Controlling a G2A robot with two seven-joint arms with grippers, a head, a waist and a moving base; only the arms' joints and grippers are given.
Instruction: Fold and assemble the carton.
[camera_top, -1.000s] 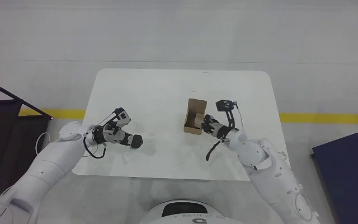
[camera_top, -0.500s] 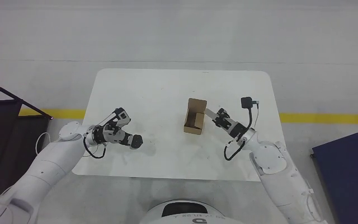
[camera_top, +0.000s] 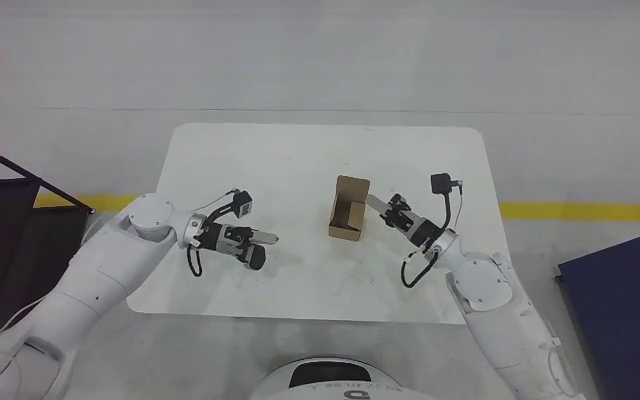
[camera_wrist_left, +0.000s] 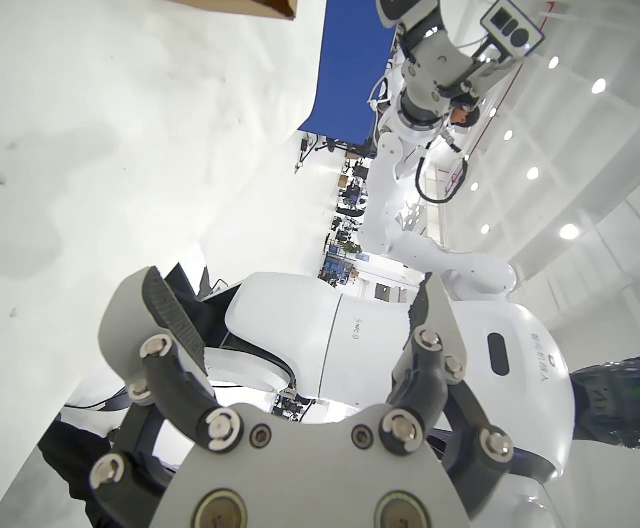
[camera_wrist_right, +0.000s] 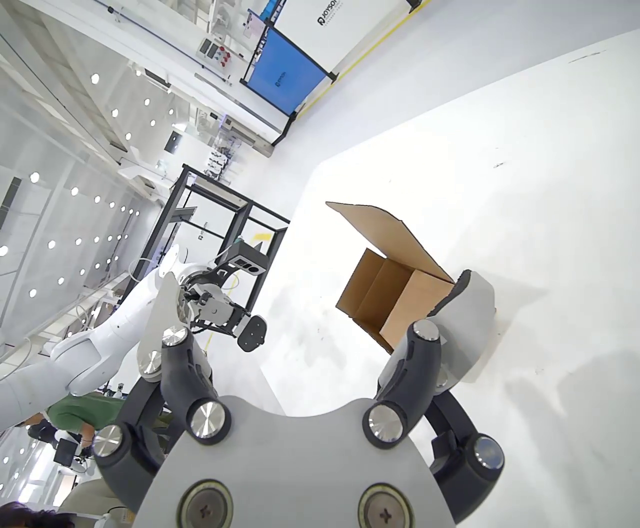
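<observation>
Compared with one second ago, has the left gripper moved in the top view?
Yes. The left gripper has shifted toward the carton, which stands in the same spot on the table.

Carton (camera_top: 349, 208) standing on the table (camera_top: 300, 150), slightly right of centre. Right gripper (camera_top: 374, 204) just beside the carton's right side. Left gripper (camera_top: 262, 246) over the table's left half, nearer the front edge, well apart from the carton.

The carton (camera_top: 349, 208) is plain brown cardboard, partly assembled. It sits just right of the top view's centre, open, one flap extended.
</observation>
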